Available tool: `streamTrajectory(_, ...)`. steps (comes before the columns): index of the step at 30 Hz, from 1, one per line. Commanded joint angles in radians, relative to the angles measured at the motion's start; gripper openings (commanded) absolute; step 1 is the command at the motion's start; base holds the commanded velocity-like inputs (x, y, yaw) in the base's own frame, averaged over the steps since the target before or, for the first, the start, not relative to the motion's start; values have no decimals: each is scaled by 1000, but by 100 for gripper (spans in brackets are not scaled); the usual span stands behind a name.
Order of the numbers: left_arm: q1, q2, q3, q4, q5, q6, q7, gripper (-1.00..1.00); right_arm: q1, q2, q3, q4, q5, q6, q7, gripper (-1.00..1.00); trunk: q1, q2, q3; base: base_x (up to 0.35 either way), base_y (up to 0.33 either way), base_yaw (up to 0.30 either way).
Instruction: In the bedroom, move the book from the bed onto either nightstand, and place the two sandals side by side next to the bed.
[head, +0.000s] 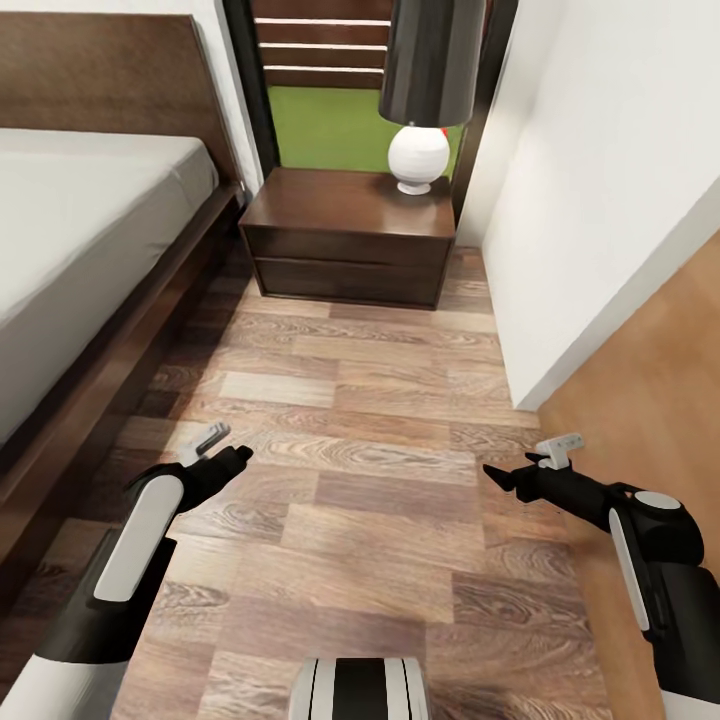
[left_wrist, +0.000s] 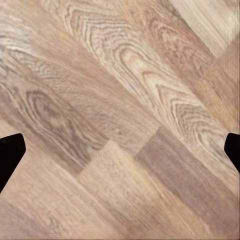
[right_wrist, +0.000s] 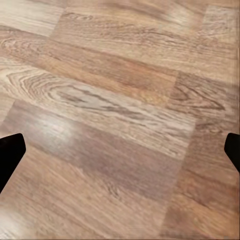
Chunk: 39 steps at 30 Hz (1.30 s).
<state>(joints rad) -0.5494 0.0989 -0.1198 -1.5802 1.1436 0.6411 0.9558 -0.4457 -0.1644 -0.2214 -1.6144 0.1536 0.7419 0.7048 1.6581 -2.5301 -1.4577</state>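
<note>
Wood-plank floor (head: 380, 470) separates bed (head: 90, 230) from nightstand (head: 350, 235).

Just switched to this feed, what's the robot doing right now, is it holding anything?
Nothing is in hand. The robot stands on the wood-plank floor in the aisle beside the bed, facing the nightstand with its lamp. The left gripper and right gripper both hang open and empty over bare floorboards. The stretch of mattress in view and the nightstand top carry neither book nor sandals.
</note>
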Motion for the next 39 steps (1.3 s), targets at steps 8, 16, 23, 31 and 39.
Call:
streamTrajectory(8,12,1,1,-9,7,2,8,100,2,0,5,-1,11,2,11,100,0,0,-1,325,-135,40)
streamTrajectory(16,15,1,3,-12,6,0,8,100,2,-1,48,-1,12,2,10,100,0,0,-1,228,-69,231)
streamTrajectory(23,16,1,3,-12,6,0,8,100,2,-1,51,-1,12,2,10,100,0,0,-1,28,-7,275)
streamTrajectory(31,17,1,1,-12,7,1,9,100,1,-1,48,-1,12,3,11,100,0,0,-1,123,0,219)
streamTrajectory(39,17,1,0,-12,7,2,9,100,2,-1,47,-1,11,2,11,100,0,0,-1,303,0,36)
